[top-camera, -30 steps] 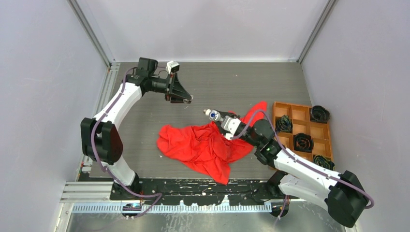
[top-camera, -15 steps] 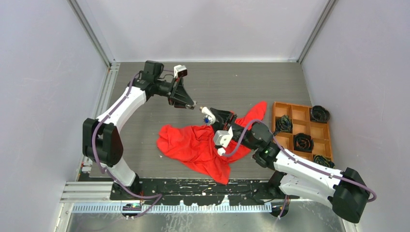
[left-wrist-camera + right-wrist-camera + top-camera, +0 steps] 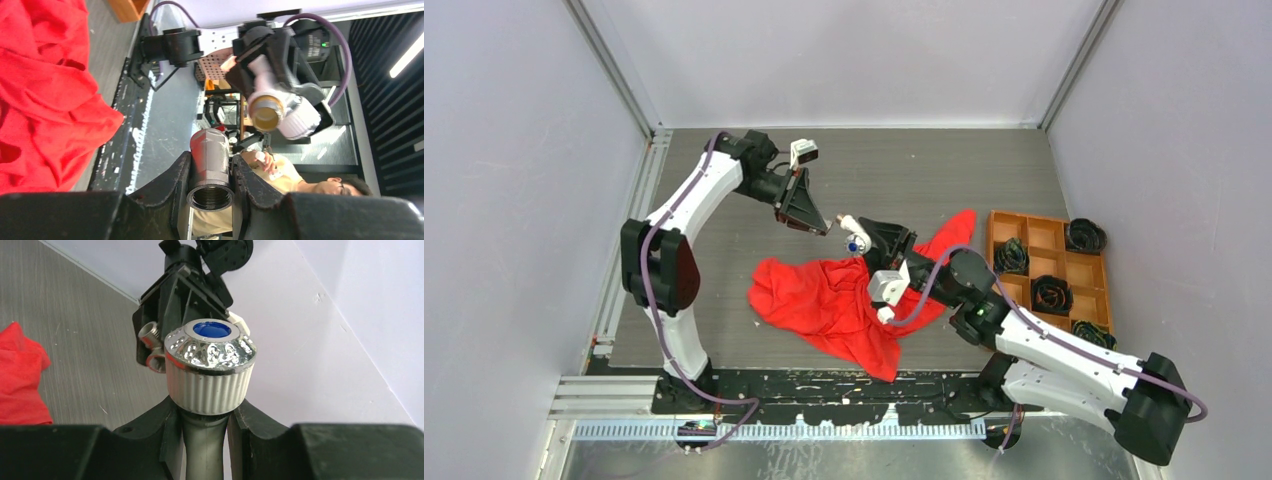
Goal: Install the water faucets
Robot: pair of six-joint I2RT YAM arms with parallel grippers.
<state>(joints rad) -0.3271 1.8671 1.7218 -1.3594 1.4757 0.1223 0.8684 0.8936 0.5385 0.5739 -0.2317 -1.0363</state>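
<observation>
The white tap (image 3: 851, 228) is gripped at its stem, just under the knob (image 3: 210, 356), by the closed right gripper (image 3: 864, 236). It is held in the air over the far edge of the red cloth (image 3: 824, 300) on the desk (image 3: 944, 170). Its long axis is kept roughly level, with the brass threaded tip (image 3: 265, 112) pointed at the left gripper (image 3: 822, 227). The blue-marked knob is set off to the side of that axis. The grey fitting (image 3: 210, 167) is clamped in the left gripper, lengthwise along the fingers, near the tip but not touching.
</observation>
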